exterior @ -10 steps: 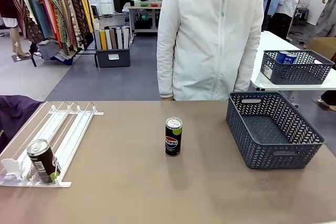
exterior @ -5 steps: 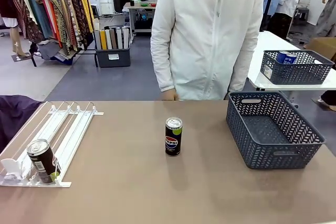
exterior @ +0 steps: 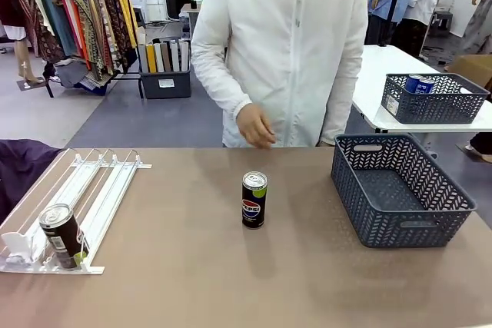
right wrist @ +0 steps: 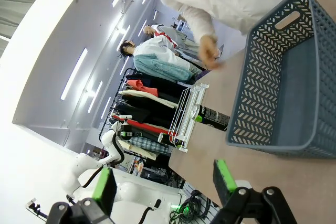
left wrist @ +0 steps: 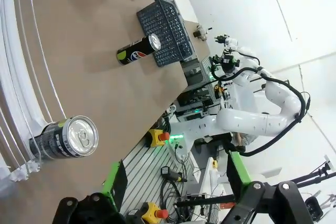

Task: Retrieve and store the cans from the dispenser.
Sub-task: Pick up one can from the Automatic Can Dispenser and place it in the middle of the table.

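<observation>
the dark can (exterior: 63, 236) sits at the near end of the white rack (exterior: 100, 197), close to the curved stops. it stands slightly tilted in its lane with its silver top up. a second can (exterior: 254, 200) of the same kind stands upright in the middle of the table (exterior: 192, 289), apart from everything else.

expect a thin metal shell that is stiff along its length and easy to dent if you squeeze hard. the printed skin is smooth and likely slippery, and the round body can turn between flat pads. you cannot tell from here whether either can is full, so plan for the weight of a full one. take hold across the middle of the body, below the top rim. on the racked can, keep the fingers above the rails so they don't catch.

the grey basket (exterior: 361, 190) stands open at the right side of the table, well apart from both cans. the person's hand (exterior: 254, 126) hangs at the far edge, beyond the second can and not touching it.

your left gripper (left wrist: 176, 177) is spread wide and holds nothing, with the racked can ahead of it. your right gripper (right wrist: 164, 182) is also spread and holds nothing, with the basket ahead of it.
</observation>
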Motion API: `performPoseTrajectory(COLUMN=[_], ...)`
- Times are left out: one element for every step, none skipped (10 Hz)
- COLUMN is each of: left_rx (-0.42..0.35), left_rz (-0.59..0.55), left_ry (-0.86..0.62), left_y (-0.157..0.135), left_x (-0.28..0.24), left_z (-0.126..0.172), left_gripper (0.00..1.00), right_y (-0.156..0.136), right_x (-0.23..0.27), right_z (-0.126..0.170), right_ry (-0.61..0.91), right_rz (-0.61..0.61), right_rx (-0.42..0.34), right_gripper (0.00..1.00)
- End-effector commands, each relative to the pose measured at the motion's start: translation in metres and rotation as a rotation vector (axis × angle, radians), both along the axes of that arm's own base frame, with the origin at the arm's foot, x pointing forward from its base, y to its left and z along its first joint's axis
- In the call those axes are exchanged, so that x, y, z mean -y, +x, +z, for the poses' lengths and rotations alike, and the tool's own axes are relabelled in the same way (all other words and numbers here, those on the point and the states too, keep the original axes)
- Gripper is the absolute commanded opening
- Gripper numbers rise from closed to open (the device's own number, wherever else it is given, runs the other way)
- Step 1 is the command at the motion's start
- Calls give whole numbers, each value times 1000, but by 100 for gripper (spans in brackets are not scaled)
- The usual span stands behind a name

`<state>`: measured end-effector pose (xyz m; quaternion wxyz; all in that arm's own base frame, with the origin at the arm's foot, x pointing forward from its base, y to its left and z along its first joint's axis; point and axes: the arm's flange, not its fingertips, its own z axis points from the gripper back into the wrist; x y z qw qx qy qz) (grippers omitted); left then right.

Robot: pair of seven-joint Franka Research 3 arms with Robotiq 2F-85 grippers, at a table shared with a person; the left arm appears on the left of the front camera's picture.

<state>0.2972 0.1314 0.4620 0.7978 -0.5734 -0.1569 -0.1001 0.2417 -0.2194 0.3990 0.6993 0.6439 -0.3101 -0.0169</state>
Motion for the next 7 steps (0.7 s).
performPoseTrajectory(left_rx=[1, -65, -121, -231, -239, -262, -285], left_rz=[0, 25, 12, 119, 117, 235, 320], left_ry=[0, 229, 482, 733, 942, 1064, 1172], left_y=[0, 1, 6, 12, 15, 22, 27], left_x=[0, 20, 50, 80, 111, 135, 151], left_z=[0, 16, 34, 50, 61, 61, 59], left_gripper=[100, 100, 100, 100, 100, 100, 100], right_y=[0, 0, 0, 0, 0, 0, 0], right_x=[0, 0, 0, 0, 0, 0, 0], right_z=[4, 4, 4, 4, 4, 4, 4], right_ry=[1, 1, 1, 1, 1, 1, 1], right_rz=[10, 10, 10, 10, 10, 10, 10], right_rx=[-1, -1, -1, -1, -1, -1, -1], right_gripper=[100, 100, 100, 100, 100, 100, 100])
